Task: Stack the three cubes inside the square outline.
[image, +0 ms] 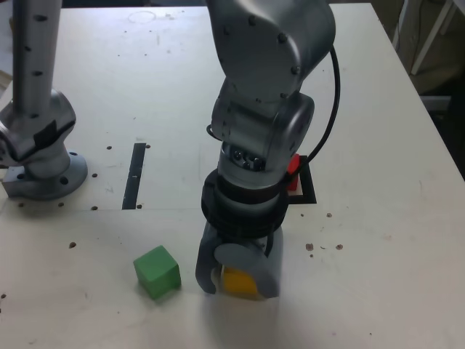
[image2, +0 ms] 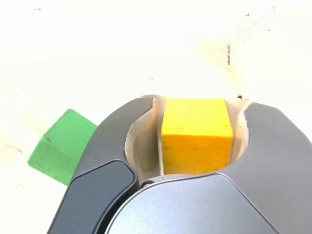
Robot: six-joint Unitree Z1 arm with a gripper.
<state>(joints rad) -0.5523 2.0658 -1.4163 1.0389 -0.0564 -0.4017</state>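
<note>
The yellow cube rests on the white table near its front edge, and my gripper comes down over it from above. In the wrist view the yellow cube fills the gap of the gripper, with both grey jaws pressed against its sides. The green cube lies free just to the exterior view's left of the gripper, and the wrist view shows the green cube beside one jaw. Mostly hidden behind the arm, the red cube sits in the square outline.
A narrow black strip lies on the table between the arm's grey base and the gripper. The table's right edge runs along the exterior view's right. Small dark specks dot the surface.
</note>
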